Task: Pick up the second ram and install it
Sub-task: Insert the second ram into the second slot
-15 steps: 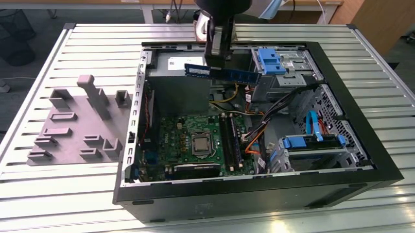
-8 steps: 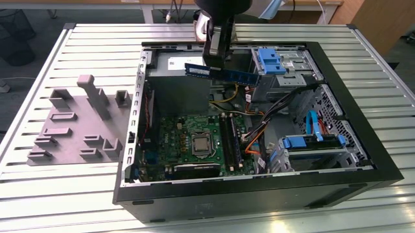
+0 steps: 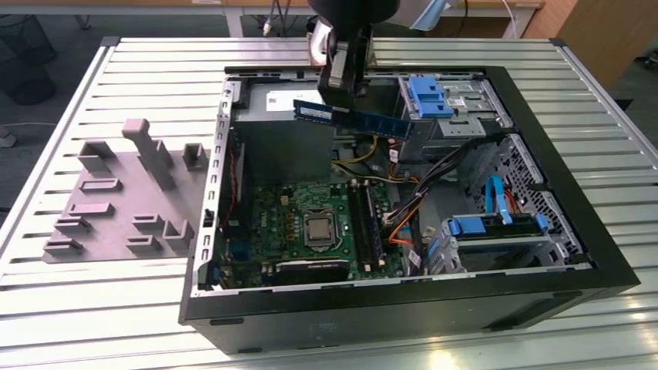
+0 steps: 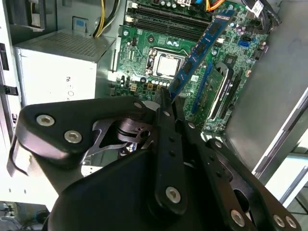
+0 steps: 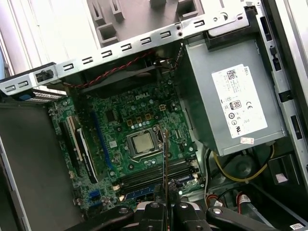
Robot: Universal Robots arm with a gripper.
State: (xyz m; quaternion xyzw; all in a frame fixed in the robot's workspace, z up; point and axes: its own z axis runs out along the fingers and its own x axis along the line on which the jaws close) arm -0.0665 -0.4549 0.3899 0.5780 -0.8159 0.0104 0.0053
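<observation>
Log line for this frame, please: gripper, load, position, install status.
gripper: shut on second ram | position: held in the air above motherboard of open computer case | install: not seated in memory slots

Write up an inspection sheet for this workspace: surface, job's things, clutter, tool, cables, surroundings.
Surface: slatted metal table, carrying an open computer case.
Job's things: second ram held above the case, over the motherboard; not yet in the memory slots.
Clutter: grey pegged tray at the exterior view's left of the case.
Tool: tool shut on the second ram.
Cables: orange cables and blue cables inside the case.
Surroundings: mesh bin on the floor beyond the table.
</observation>
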